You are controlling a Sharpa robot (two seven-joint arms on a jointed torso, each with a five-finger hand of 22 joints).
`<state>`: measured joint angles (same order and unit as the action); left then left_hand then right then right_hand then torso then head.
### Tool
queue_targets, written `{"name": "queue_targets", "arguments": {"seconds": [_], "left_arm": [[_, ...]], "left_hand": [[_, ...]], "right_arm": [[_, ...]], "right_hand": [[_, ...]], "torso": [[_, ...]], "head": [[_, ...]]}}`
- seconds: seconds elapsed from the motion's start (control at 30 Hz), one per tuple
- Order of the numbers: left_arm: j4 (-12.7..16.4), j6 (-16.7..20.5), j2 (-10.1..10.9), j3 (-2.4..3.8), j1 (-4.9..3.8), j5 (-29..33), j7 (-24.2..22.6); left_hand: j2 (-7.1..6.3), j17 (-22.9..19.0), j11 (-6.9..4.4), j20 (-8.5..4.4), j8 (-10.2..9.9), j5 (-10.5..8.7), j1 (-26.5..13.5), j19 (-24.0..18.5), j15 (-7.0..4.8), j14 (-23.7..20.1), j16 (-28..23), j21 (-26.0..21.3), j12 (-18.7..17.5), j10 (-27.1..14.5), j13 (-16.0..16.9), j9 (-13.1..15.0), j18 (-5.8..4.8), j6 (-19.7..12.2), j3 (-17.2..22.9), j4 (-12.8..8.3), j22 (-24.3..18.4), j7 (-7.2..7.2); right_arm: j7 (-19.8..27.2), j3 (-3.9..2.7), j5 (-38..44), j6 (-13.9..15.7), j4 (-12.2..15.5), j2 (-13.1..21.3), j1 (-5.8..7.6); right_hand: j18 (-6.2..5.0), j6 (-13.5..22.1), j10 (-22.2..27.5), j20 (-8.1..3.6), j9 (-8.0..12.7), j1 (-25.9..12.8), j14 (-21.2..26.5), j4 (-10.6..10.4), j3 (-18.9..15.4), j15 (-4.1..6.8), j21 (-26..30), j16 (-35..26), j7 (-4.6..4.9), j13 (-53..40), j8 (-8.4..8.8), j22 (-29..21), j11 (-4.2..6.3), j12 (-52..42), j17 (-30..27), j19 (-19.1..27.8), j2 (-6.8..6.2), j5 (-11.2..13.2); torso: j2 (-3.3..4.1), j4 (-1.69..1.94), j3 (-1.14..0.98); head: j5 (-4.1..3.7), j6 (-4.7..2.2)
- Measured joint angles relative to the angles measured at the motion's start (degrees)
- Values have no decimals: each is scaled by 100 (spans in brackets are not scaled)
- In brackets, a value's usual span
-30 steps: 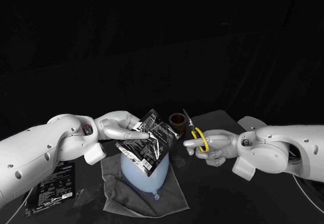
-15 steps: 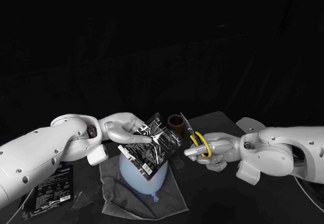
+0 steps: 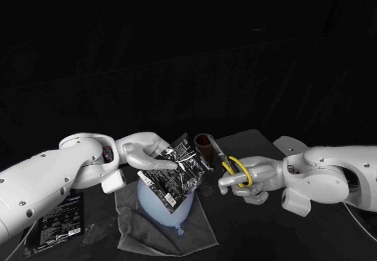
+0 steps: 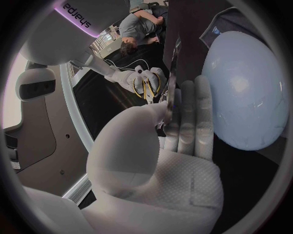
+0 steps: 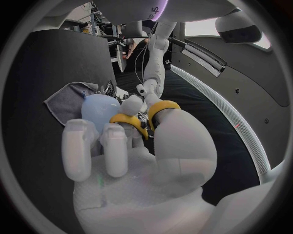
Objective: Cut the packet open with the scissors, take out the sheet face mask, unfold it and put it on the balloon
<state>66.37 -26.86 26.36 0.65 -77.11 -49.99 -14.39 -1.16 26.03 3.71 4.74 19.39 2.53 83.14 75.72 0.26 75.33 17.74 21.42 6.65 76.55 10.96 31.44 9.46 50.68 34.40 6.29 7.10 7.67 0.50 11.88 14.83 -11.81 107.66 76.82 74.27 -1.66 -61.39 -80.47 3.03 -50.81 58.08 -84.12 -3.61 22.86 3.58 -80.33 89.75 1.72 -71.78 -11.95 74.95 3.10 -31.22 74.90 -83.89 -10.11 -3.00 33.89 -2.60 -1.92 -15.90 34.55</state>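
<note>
My left hand point(image 3: 145, 153) holds a black printed packet point(image 3: 177, 170) up by its upper edge, tilted above the pale blue balloon point(image 3: 161, 204). The balloon lies on a grey cloth point(image 3: 178, 234). My right hand point(image 3: 248, 178) grips yellow-handled scissors point(image 3: 234, 169), blades pointing up and lying close beside the packet's upper right corner. In the left wrist view the fingers point(image 4: 188, 122) press the packet point(image 4: 177, 53), seen edge-on, with the balloon point(image 4: 244, 95) beside it and the scissors point(image 4: 146, 86) beyond. In the right wrist view the yellow handles point(image 5: 144, 117) sit around the fingers, with the balloon point(image 5: 99, 109) past them.
A second black packet point(image 3: 54, 222) lies flat on the table at the left. A small brown cylinder point(image 3: 202, 141) stands behind the held packet, on a dark mat point(image 3: 254, 141) at the back. The grey cloth point(image 5: 66, 99) spreads under the balloon.
My right hand has risen a little and tilted the scissors toward the packet. My left hand has brought the packet slightly right, so the blades now lie nearer its corner.
</note>
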Motion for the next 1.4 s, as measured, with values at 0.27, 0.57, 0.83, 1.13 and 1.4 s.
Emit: {"name": "queue_targets", "arguments": {"seconds": [0.27,0.57,0.83,1.13,1.4], "left_arm": [[5,14,6,0,0,-56,-44],[21,17,13,0,-1,-58,-64],[73,12,33,0,-1,-53,-74],[200,20,81,0,-1,-153,-135],[325,28,140,1,-1,-358,-231]], "left_hand": [[-7,0,8,1,-18,3,-8,-1,1,0,0,0,0,-8,6,3,1,15,0,0,0,15],[-15,7,9,8,-20,3,-16,-7,9,-8,0,0,0,-9,6,5,-7,15,0,0,-1,15],[-21,7,9,8,1,3,-22,-7,11,-6,0,0,0,-9,11,6,-15,7,0,0,-1,23],[-20,14,10,9,1,-2,-20,-8,-1,-20,0,0,0,-10,11,6,-20,6,0,0,4,22],[-13,24,11,9,0,-14,-13,-8,-1,-21,0,26,0,-10,17,6,-24,25,0,0,10,1]], "right_arm": [[56,0,-33,232,-40,19,4],[25,1,-8,400,-40,20,6],[-96,2,113,399,33,19,6],[-311,2,281,193,106,29,7],[-555,1,443,-213,183,14,7]], "right_hand": [[-275,96,701,19,459,437,19,-129,-240,-63,1211,-499,314,1781,521,-2,-405,617,1,594,-102,0],[-276,494,1320,241,813,574,12,-237,-509,-344,834,-448,700,3786,821,-4,-768,2524,5,292,-151,0],[-275,1165,1846,490,1047,628,10,-457,-1253,-583,883,-419,973,4687,821,-1,-1039,2751,5,348,-97,0],[-273,1343,1918,551,1158,1045,9,-936,-2476,-626,883,-410,1046,5369,821,0,-1110,2728,1,369,250,0],[-271,1298,1836,551,1161,1311,9,-1183,-2891,-625,883,-381,999,5562,758,-1,-1060,2609,0,369,423,0]], "torso": [[0,7,-1],[3,8,3],[3,3,-1],[2,-6,-4],[0,-3,-4]], "head": [[-12,2],[10,13],[19,20],[28,27],[12,49]]}}
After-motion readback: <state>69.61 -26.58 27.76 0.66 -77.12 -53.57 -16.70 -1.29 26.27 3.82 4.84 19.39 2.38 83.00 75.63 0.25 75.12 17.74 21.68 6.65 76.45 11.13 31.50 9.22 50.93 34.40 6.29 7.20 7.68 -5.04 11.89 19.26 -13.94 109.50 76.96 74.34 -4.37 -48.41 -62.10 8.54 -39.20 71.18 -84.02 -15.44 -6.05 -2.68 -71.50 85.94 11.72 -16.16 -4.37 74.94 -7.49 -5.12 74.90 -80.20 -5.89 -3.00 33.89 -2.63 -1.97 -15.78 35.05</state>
